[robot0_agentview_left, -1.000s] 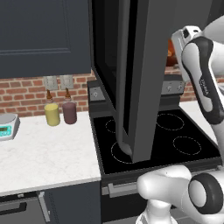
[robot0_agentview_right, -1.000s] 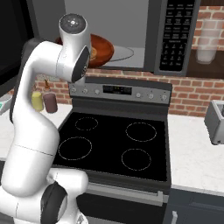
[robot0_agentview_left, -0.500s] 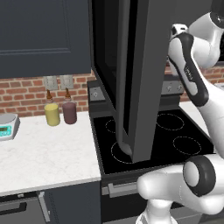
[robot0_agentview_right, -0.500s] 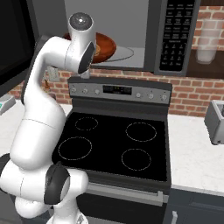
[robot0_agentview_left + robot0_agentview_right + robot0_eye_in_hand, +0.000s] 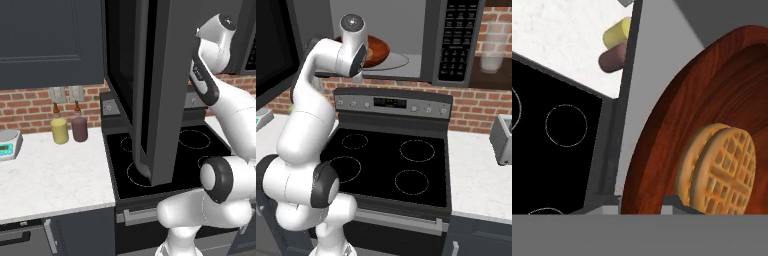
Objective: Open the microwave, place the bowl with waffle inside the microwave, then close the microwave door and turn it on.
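Observation:
The microwave (image 5: 456, 40) stands open above the stove. Its door (image 5: 160, 90) hangs swung out to the left and shows again as the microwave door (image 5: 273, 45) at the picture's edge. The dark reddish-brown bowl (image 5: 377, 50) sits inside the pale cavity, over the round turntable plate (image 5: 398, 62). Two round waffles (image 5: 719, 167) lie in the bowl (image 5: 677, 115). My gripper (image 5: 642, 202) reaches into the cavity and is shut on the bowl's rim, one fingertip on each side. I cannot tell whether the bowl rests on the plate.
Below the microwave is the black-topped stove (image 5: 391, 165) with its control strip (image 5: 391, 102). A yellow bottle (image 5: 59, 130), a purple bottle (image 5: 79, 128) and a small scale (image 5: 7, 145) stand on the white counter (image 5: 50, 175) to the left. A grey appliance (image 5: 503, 140) sits at the right.
My arm's upper links have swung higher and closer to the microwave opening. The bowl has shifted slightly deeper into the cavity. The door has not moved.

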{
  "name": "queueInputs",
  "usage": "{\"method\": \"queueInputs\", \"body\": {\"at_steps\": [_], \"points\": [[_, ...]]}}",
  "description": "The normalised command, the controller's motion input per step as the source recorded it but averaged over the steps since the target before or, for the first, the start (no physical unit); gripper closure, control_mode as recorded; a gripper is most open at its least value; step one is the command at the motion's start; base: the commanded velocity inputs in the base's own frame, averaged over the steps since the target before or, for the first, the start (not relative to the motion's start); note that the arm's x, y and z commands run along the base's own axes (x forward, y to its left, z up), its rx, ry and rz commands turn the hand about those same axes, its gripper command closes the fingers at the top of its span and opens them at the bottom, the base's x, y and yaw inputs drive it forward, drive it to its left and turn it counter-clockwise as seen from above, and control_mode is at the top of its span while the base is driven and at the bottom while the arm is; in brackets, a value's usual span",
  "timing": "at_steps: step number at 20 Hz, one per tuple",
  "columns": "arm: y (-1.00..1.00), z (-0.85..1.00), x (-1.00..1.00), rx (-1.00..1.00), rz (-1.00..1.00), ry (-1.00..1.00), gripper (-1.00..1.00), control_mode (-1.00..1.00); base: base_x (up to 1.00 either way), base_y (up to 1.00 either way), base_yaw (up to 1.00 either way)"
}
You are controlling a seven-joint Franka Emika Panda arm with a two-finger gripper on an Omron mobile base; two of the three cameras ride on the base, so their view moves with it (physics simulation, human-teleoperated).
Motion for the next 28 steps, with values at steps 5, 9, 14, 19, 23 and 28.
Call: {"method": "queueInputs", "body": {"at_steps": [5,9,14,19,23,28], "points": [[0.01,0.0,0.5,-0.01,0.0,0.0,1.0,-1.0,0.0,0.0,0.0],[0.0,0.0,0.36,0.0,0.0,0.0,1.0,-1.0,0.0,0.0,0.0],[0.0,-0.08,0.22,0.0,0.0,0.0,1.0,-1.0,0.0,0.0,0.0],[0.0,-0.14,0.2,0.0,0.0,0.0,1.0,-1.0,0.0,0.0,0.0],[0.0,-0.13,0.2,0.0,0.0,0.0,1.0,-1.0,0.0,0.0,0.0],[0.0,-0.22,0.1,-0.01,0.0,0.0,1.0,-1.0,0.0,0.0,0.0]]}}
